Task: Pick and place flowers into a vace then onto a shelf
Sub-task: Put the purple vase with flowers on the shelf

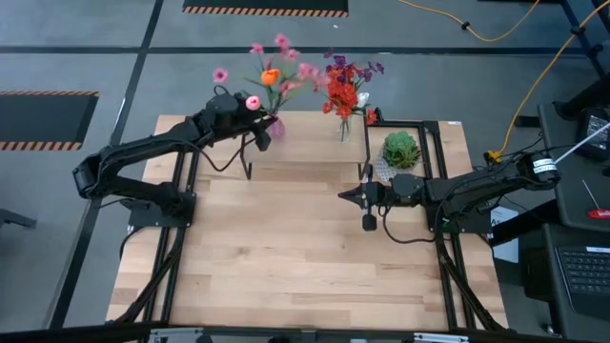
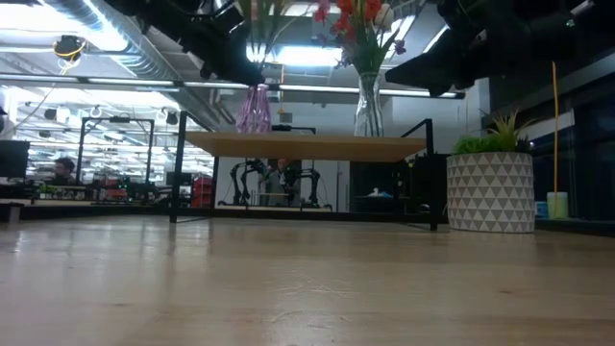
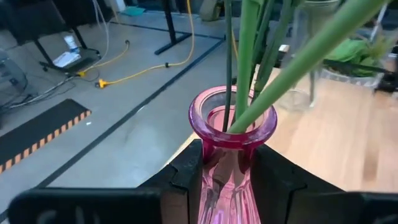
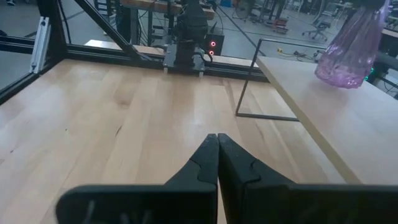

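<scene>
A pink glass vase (image 3: 231, 124) with green stems (image 3: 249, 56) stands on the shelf's wooden top (image 2: 307, 146); its pink and orange blooms (image 1: 272, 71) show in the high view. My left gripper (image 1: 265, 126) is shut on the vase. A clear vase (image 2: 368, 106) with red and purple flowers (image 1: 345, 90) stands on the shelf to its right. My right gripper (image 4: 217, 142) is shut and empty, above the table in front of the shelf (image 1: 351, 195). My left gripper pinches the pink vase's narrow neck (image 3: 227, 171), just below the flared rim, between its two fingers (image 3: 186, 171). The fingers come about level from the table's left side. The vase stands upright, and its base (image 4: 341, 76) looks to rest on the shelf top.
A spiky green plant in a white patterned pot (image 2: 490, 190) stands at the shelf's right end (image 1: 400, 152). The shelf's thin black legs (image 4: 245, 93) stand on the table. Bare tabletop (image 1: 286, 257) lies in front of the shelf.
</scene>
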